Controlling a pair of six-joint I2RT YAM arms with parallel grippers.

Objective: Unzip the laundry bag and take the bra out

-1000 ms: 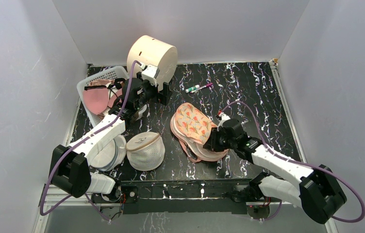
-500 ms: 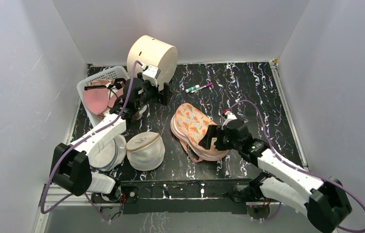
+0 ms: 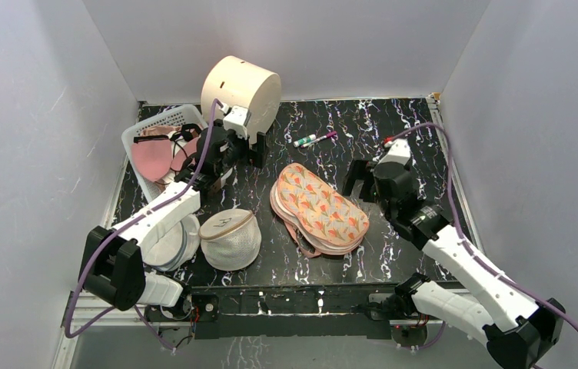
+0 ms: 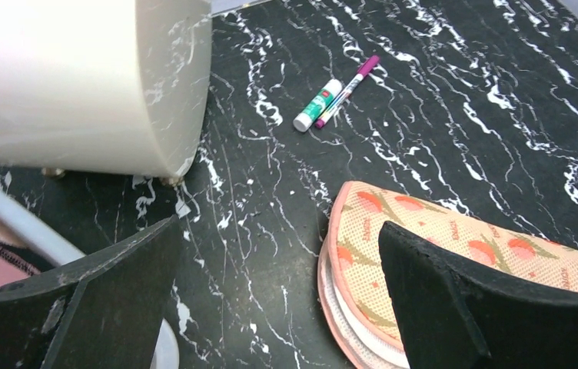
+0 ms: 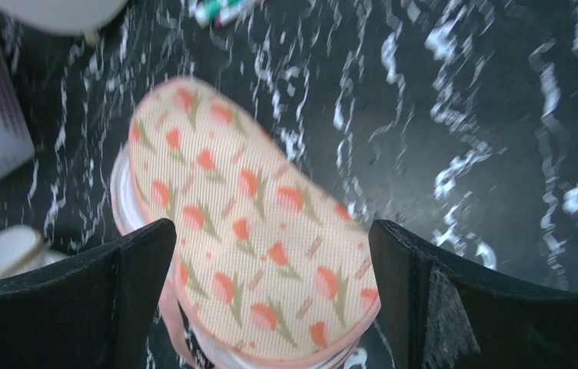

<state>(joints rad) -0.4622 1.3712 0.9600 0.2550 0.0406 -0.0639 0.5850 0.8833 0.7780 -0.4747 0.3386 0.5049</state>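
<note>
Both pincers wide open and empty, the bag between them

The laundry bag (image 3: 319,206) lies flat on the bench (image 3: 393,123), just at the left of the right pincer (image 3: 368,181) and at the right of the left pincer (image 3: 241,152). The bra (image 3: 152,157) lies in the white basket (image 3: 164,117), at the left of the left pincer. Its black strap is near that arm, so I think the arm could catch the strap and pull the bra out.
</note>
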